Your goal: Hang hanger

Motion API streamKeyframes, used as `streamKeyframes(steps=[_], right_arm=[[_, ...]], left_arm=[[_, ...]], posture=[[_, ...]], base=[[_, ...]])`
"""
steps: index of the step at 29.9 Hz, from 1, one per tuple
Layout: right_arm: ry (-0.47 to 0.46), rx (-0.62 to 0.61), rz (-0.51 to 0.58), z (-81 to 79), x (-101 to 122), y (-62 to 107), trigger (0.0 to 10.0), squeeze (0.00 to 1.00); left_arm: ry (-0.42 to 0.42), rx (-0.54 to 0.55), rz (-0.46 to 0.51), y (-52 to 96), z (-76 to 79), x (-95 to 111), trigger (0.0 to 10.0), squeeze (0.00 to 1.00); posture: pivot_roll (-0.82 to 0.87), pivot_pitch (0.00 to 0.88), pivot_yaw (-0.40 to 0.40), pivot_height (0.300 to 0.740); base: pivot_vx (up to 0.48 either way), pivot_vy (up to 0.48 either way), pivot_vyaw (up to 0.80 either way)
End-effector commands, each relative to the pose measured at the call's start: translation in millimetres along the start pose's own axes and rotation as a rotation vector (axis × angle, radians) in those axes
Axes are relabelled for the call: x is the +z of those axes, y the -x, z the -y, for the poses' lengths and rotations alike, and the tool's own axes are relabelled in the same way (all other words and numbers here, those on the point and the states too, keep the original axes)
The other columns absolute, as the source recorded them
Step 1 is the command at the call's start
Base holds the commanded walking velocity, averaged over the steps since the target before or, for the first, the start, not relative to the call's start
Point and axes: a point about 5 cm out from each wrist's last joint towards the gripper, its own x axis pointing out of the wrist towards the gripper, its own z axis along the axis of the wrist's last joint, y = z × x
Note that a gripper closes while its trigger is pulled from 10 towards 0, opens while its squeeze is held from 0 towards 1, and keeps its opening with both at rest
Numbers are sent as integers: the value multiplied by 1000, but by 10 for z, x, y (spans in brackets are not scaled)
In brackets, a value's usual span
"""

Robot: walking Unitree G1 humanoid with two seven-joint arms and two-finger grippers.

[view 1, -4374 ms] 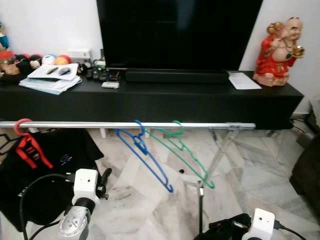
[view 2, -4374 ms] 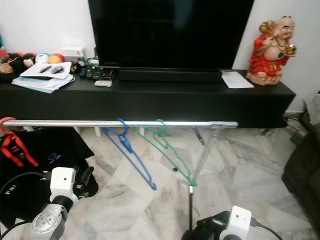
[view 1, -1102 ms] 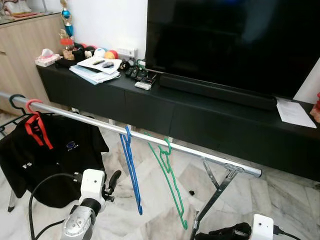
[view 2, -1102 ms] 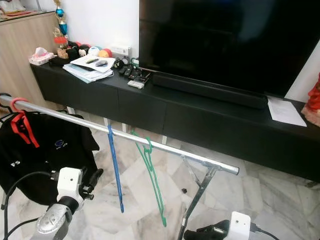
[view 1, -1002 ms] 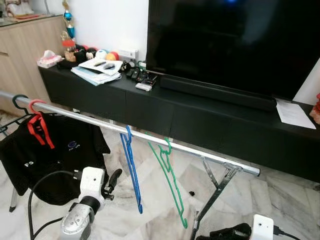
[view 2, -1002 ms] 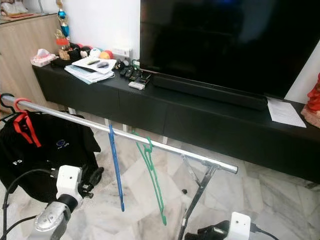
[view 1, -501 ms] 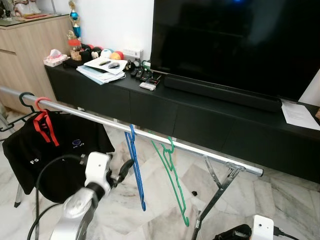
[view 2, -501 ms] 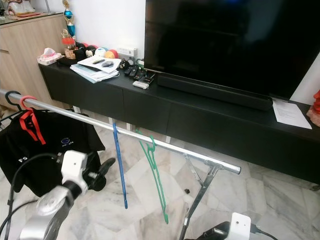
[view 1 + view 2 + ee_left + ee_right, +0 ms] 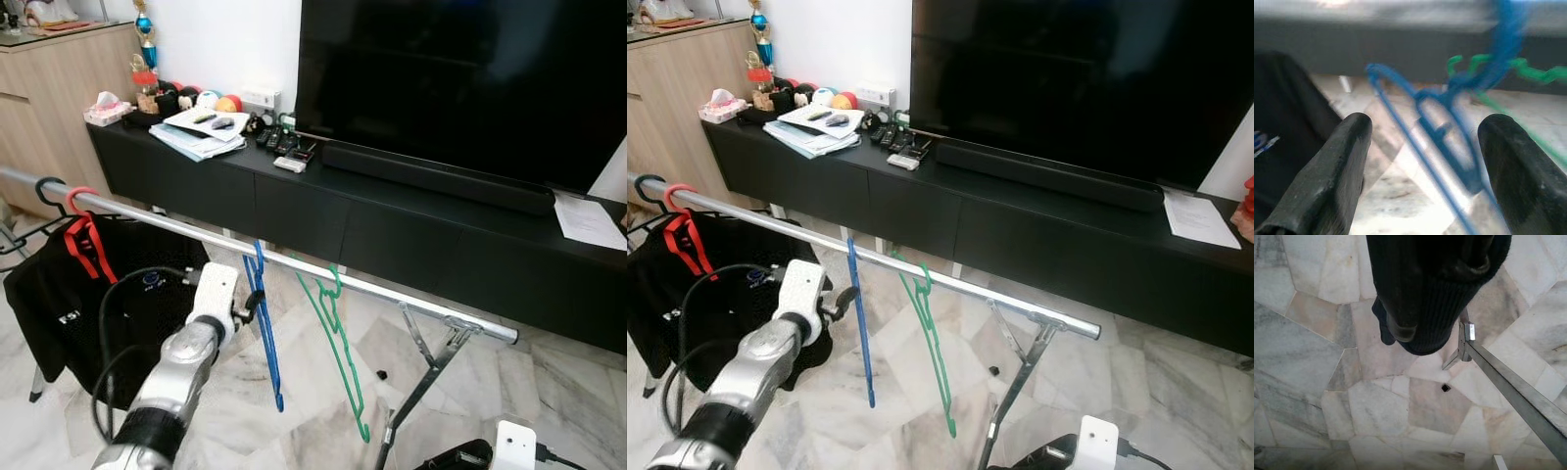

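In the left eye view, a silver rail [image 9: 294, 264] runs across a marble floor [image 9: 313, 372] in front of a black TV console [image 9: 411, 235] and a dark television [image 9: 460, 78]. A blue hanger [image 9: 265, 333] and a green hanger [image 9: 338, 357] hang from the rail side by side, and a red hanger [image 9: 83, 235] near its far left carries a black shirt [image 9: 59, 304] with white lettering too small to read beyond what looks like "FS". The left gripper [image 9: 253, 302] sits just beside the blue hanger's neck, raised but still below the rail, whereas half a second ago it was lower and further to the left of the hanger. The camera has hardly shifted since then. The right arm's white wrist housing [image 9: 514, 446] hangs low at the bottom edge. In the right eye view the same scene appears, with papers [image 9: 813, 132] and small balls on the console's left end. In the left wrist view the two black fingers [image 9: 1337, 171] stand wide apart with the blurred blue hanger between them, not touching either, and the green hanger behind it. In the right wrist view a dark knitted cloth appears over the floor beside a metal stand leg [image 9: 1508, 387]; whether the right gripper's fingers are parted cannot be told.
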Motion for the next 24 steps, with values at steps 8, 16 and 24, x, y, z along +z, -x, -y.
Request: streamKeyframes(steps=[8, 16, 24], right_arm=[[-15, -20, -10, 54, -17, 5, 10000, 0], [-13, -23, -14, 57, -29, 9, 10000, 0], [-9, -23, -8, 68, -23, 9, 10000, 0]], left_arm=[[-14, -18, -37, -128, 236, 96, 10000, 0], [-69, 61, -91, -148, 231, 20, 10000, 0], [-62, 95, -138, -138, 276, -122, 10000, 0]], posture=[[43, 0, -37, 740], [30, 0, -34, 740], [19, 0, -38, 740]], base=[[0, 0, 0], [0, 0, 0], [0, 0, 0]])
